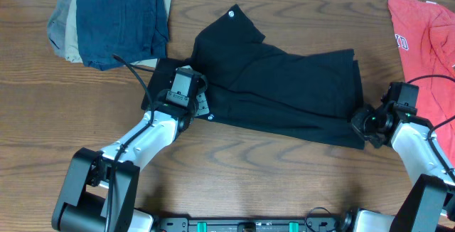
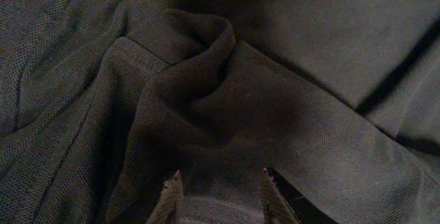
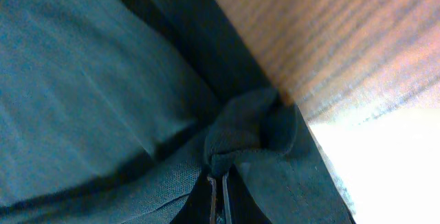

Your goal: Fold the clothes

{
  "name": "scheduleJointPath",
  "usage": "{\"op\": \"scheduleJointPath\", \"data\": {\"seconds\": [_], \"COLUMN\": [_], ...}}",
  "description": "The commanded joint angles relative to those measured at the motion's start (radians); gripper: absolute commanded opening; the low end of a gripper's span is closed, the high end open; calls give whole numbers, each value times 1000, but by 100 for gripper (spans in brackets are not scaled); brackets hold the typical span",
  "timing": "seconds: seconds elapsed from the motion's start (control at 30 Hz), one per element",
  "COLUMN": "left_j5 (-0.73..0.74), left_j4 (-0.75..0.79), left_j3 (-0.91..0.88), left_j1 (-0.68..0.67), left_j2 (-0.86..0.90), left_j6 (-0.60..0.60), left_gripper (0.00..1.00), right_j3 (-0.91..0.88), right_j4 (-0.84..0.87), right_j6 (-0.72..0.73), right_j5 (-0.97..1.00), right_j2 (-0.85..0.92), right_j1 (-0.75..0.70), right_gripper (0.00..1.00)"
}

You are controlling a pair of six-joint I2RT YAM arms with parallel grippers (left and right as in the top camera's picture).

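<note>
Table, one, brown wood. One black T-shirt, rumpled mid-table between two arms. Three folded garments, stacked far left. One red T-shirt, far right. At black cloth: left gripper part open over left part, right gripper pinched tight at right edge.

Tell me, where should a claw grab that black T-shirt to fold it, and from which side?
Probably an outer edge of the black T-shirt near a corner, coming in low from the table beyond it. The cloth is thin and lies flat, so only an edge offers something to pinch. The right claw is shut on a bunched edge at its right end.
</note>
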Motion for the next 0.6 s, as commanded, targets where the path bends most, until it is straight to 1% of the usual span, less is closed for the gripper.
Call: {"op": "scheduleJointPath", "data": {"seconds": [0.0, 0.13, 0.23, 0.3, 0.33, 0.4, 0.47, 0.5, 0.53, 0.57], "left_j5": [-16, -16, -16, -16, -16, -15, -15, -15, -15, -14], "left_j4": [-2, 2, 9, 15, 16, 19, 25, 30, 31, 29], "left_j3": [-4, -4, -4, -4, -4, -4, -3, -3, -2, 0], "left_j1": [7, 7, 7, 7, 7, 7, 7, 7, 7, 7], "left_j2": [3, 3, 3, 3, 3, 3, 3, 1, -5, -16], "left_j6": [14, 14, 13, 13, 13, 13, 13, 14, 14, 14], "left_gripper": [40, 40, 40, 51, 54, 64, 66, 67, 67, 67], "right_j3": [-2, -2, -2, -2, -2, -2, -2, -2, -2, -2], "right_j4": [38, 111, 146, 161, 168, 186, 210, 217, 221, 221], "right_j6": [13, 13, 13, 13, 13, 12, 12, 12, 12, 12], "right_j5": [11, 15, 57, 103, 122, 138, 137, 137, 135, 127], "right_j2": [-1, -1, 0, 3, 3, 6, 8, 8, 7, 7], "right_j1": [8, 8, 8, 8, 8, 8, 8, 8, 8, 8], "right_gripper": [1, 1, 1, 2, 1, 6, 12, 19, 28, 31]}}
